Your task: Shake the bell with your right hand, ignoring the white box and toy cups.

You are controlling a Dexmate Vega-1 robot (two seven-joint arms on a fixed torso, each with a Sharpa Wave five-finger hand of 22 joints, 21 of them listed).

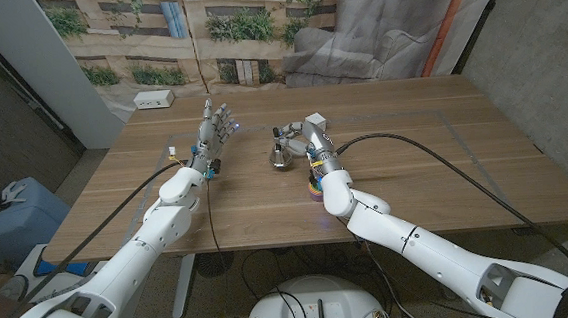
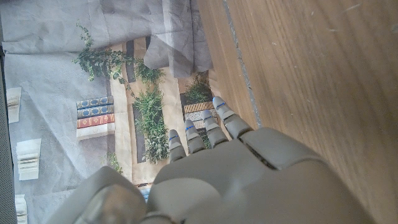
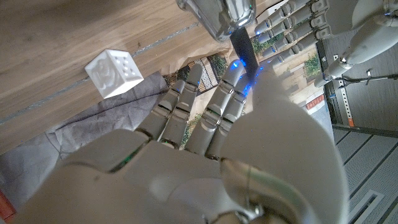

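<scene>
The right hand (image 1: 308, 140) w/ fingers (image 3: 239, 78) pinching the bell (image 1: 281, 157) handle should keep tight & wiggle gently, left hand (image 1: 214, 126) open.

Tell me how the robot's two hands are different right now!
The right hand holds the silver bell by its dark handle; the left hand holds nothing. The left hand's fingers are straight and spread; the right hand's fingers close around the handle. Both hands are pale grey and sit over the wooden table.
</scene>
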